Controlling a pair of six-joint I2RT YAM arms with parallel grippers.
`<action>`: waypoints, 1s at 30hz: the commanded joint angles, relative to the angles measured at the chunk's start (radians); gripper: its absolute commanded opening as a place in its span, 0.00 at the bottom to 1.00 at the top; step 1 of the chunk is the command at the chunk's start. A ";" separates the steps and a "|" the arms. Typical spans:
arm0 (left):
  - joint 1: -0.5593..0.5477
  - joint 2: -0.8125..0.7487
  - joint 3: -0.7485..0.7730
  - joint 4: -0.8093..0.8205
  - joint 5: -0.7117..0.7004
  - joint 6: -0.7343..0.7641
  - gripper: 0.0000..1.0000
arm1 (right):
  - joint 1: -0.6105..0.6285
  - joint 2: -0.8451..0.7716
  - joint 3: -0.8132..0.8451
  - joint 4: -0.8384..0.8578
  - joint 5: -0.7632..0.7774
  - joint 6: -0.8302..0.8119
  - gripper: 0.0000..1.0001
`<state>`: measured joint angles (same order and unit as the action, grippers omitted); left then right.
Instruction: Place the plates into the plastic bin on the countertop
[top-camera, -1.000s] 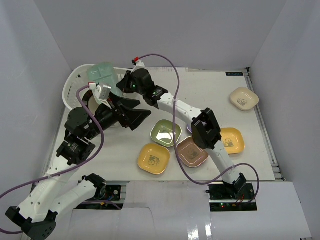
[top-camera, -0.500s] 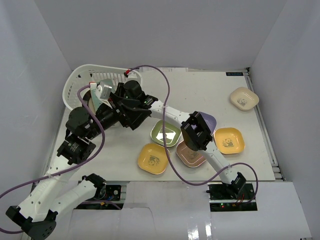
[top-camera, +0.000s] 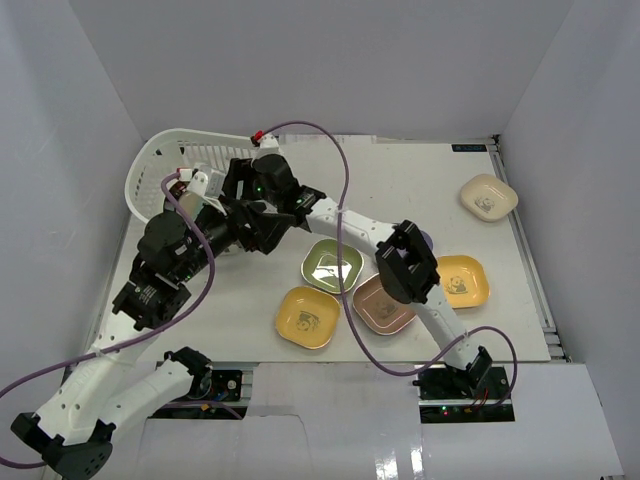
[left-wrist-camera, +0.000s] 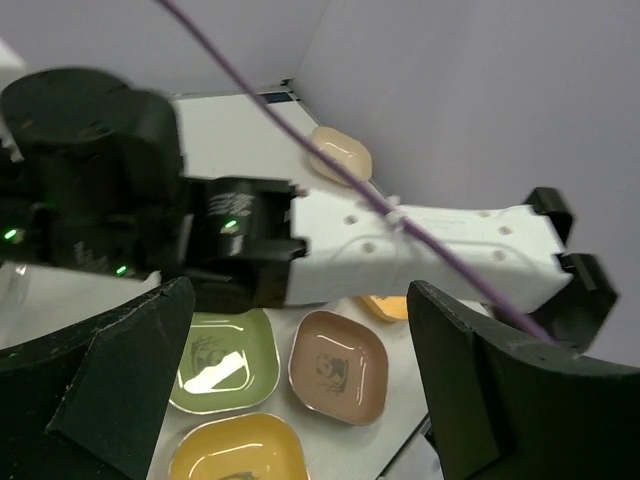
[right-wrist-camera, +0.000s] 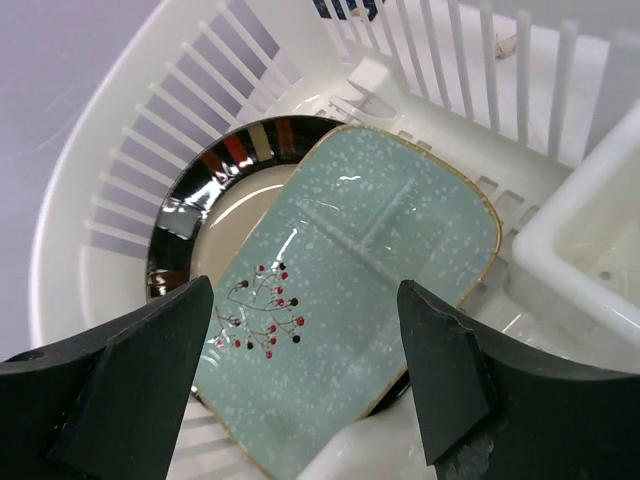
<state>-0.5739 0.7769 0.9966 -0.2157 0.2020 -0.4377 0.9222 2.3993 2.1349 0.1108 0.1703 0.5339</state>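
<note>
While R gripper (right-wrist-camera: 305, 295) hovers over plastic bin (right-wrist-camera: 120, 120) at 10 o'clock, fingers apart, mint plate (right-wrist-camera: 350, 270) lies inside atop round plate (right-wrist-camera: 215, 170), L gripper (left-wrist-camera: 300, 295) apart too, green plate (top-camera: 331, 265) at bin's 4 o'clock.

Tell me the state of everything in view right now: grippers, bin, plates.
plastic bin: holds two plates
round plate: in bin, underneath
mint plate: in bin, atop it
right gripper: open, empty, above bin
left gripper: open, empty
green plate: on countertop
brown-pink plate: on countertop
near yellow plate: on countertop
other yellow plate: on countertop
cream plate: on countertop
</note>
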 joint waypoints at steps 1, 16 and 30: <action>-0.006 -0.024 0.031 -0.086 -0.101 0.028 0.98 | -0.038 -0.210 -0.099 0.066 -0.031 -0.046 0.79; -0.014 0.223 -0.084 -0.191 -0.026 -0.067 0.89 | -0.686 -1.089 -1.187 -0.081 0.003 -0.130 0.40; -0.052 0.565 -0.044 -0.142 -0.252 -0.064 0.89 | -1.039 -0.527 -0.710 -0.319 0.102 -0.438 0.69</action>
<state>-0.6151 1.3106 0.9081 -0.3805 0.0391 -0.5140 -0.1120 1.7821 1.2961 -0.1421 0.2710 0.2020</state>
